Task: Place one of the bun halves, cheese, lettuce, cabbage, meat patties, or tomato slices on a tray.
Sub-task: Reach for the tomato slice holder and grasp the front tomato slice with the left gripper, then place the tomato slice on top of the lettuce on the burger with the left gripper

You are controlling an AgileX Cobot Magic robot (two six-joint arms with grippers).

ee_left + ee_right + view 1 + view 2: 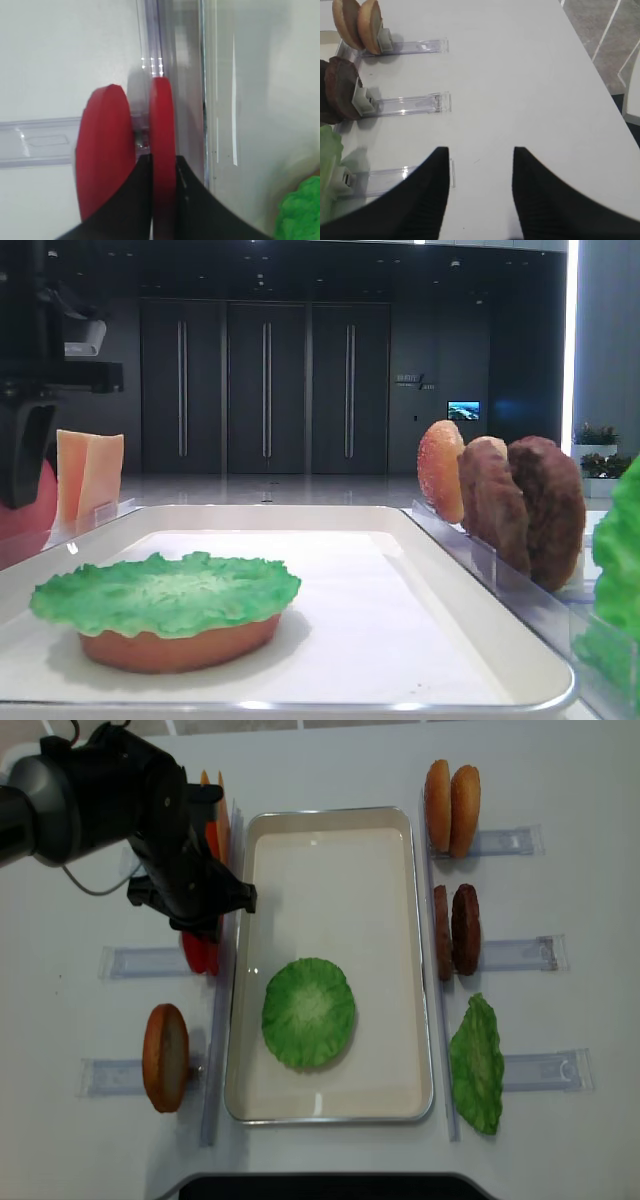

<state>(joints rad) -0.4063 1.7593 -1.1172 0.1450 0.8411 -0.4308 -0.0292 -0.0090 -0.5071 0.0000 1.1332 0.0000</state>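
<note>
Two red tomato slices stand on edge in a clear holder (45, 142). My left gripper (163, 162) is shut on the right-hand tomato slice (162, 115), one black finger on each face; the other slice (102, 150) stands just to its left. Seen from above, the left arm (180, 870) covers most of the tomato slices (198, 955), beside the white tray (330, 880). On the tray, a lettuce leaf (308, 1012) lies on a bun half (180, 645). My right gripper (480, 150) is open over bare table, holding nothing.
Right of the tray stand two bun halves (452, 808), two meat patties (455, 930) and a lettuce leaf (477, 1063) in clear holders. Left of it are cheese slices (90, 475) and another bun half (165, 1057). The table's right edge (600, 75) is near the right gripper.
</note>
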